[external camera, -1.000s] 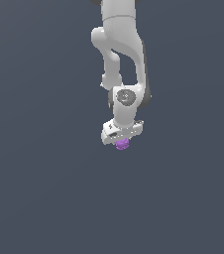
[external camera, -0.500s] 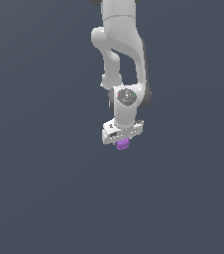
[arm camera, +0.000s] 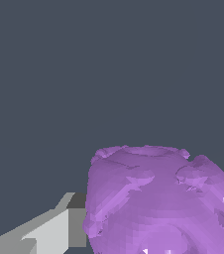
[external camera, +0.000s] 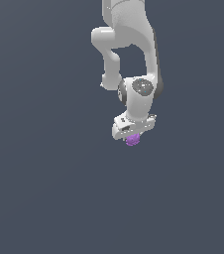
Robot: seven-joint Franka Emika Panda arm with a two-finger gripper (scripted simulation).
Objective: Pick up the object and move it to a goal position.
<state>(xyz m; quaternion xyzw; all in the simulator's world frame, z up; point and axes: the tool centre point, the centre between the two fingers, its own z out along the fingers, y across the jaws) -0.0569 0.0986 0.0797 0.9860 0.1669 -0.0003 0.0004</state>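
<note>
The object, a small purple lumpy ball (external camera: pixel 132 141), sits between the fingers of my white gripper (external camera: pixel 132 137) at the lower end of the arm, near the middle of the exterior view. The gripper is shut on the ball, and in the exterior view its fingers are mostly hidden by the hand. In the wrist view the ball (arm camera: pixel 158 203) fills the lower right. One grey-white finger (arm camera: pixel 49 233) touches its side. The other finger is almost wholly hidden behind the ball. No goal marker shows.
Plain dark grey-blue background all around in both views. The white arm links (external camera: pixel 129 44) rise from the gripper to the top of the exterior view. No other objects, edges or surfaces show.
The arm and gripper, with the ball still held, have shifted slightly up and toward the exterior view's right.
</note>
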